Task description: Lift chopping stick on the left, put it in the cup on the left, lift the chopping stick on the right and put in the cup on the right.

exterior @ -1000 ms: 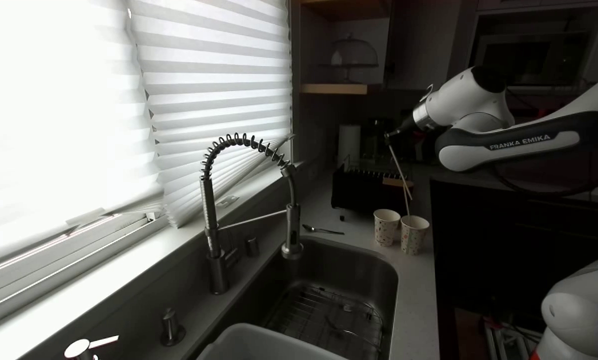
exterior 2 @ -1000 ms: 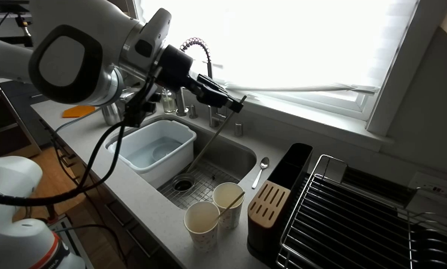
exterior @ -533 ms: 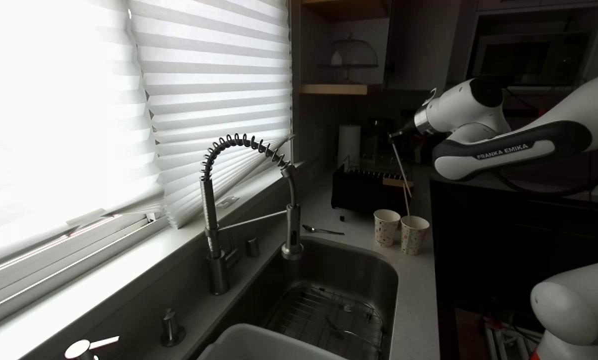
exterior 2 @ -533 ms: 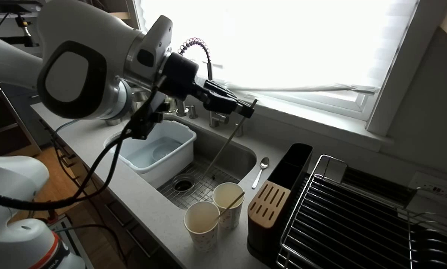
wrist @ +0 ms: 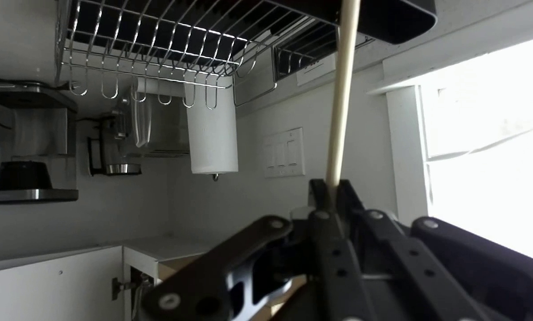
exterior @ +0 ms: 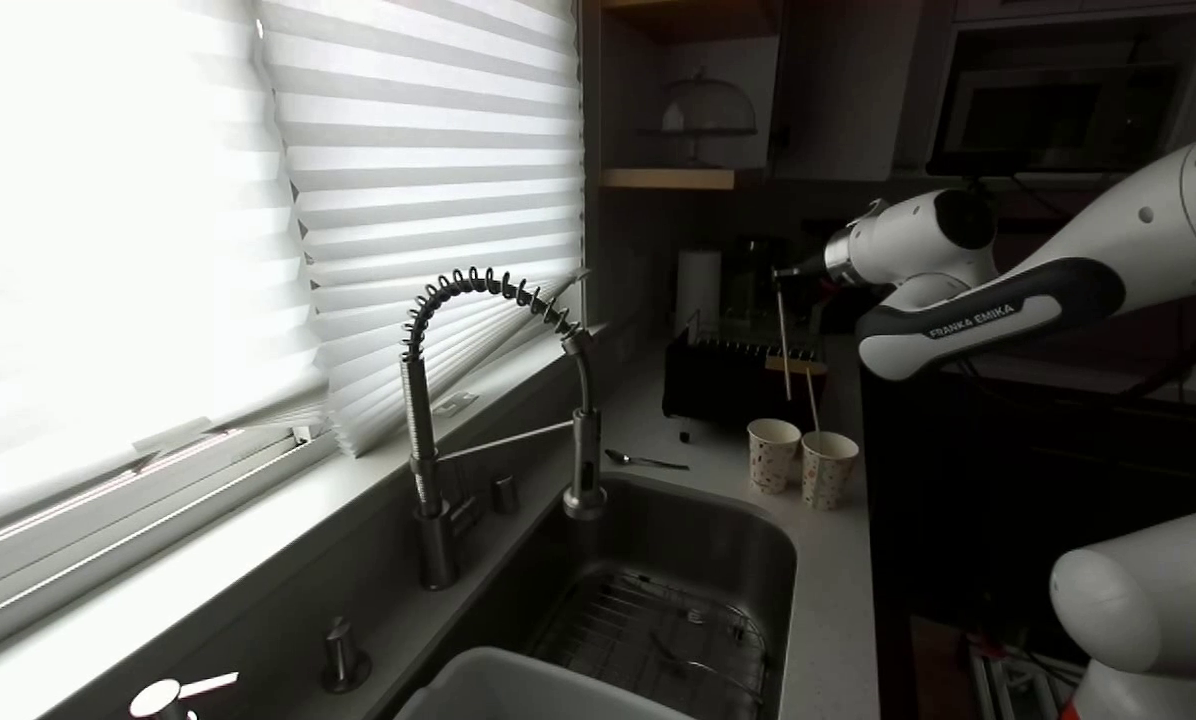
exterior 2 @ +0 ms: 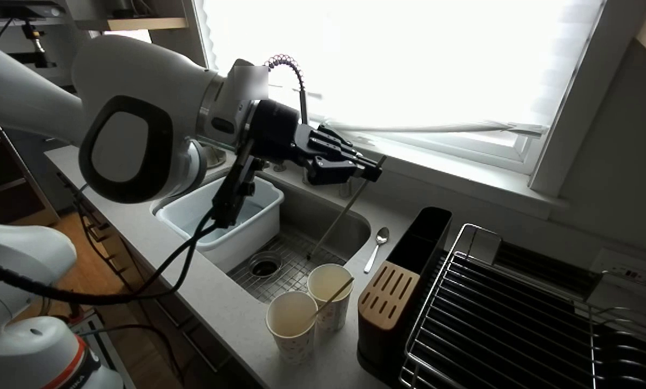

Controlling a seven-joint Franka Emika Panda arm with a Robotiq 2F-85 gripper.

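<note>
Tan chopstick (wrist: 342, 89) in claw (wrist: 332, 191), long axis steep, pts dn.

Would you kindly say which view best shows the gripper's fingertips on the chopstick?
The wrist view: both fingertips appear close up, shut on the chopstick. Both exterior views show them smaller, but include the chopstick's lower end.

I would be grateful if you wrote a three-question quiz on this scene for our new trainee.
1. True or false: the jaws stand wide open.
2. What lies on the counter between the sink and the black holder?
3. The ungripped chopstick leans in: A) the sink; B) a paper cup; C) the black holder.

Key: 1. False, they are closed on the other chopstick. 2. A spoon. 3. B.
</note>
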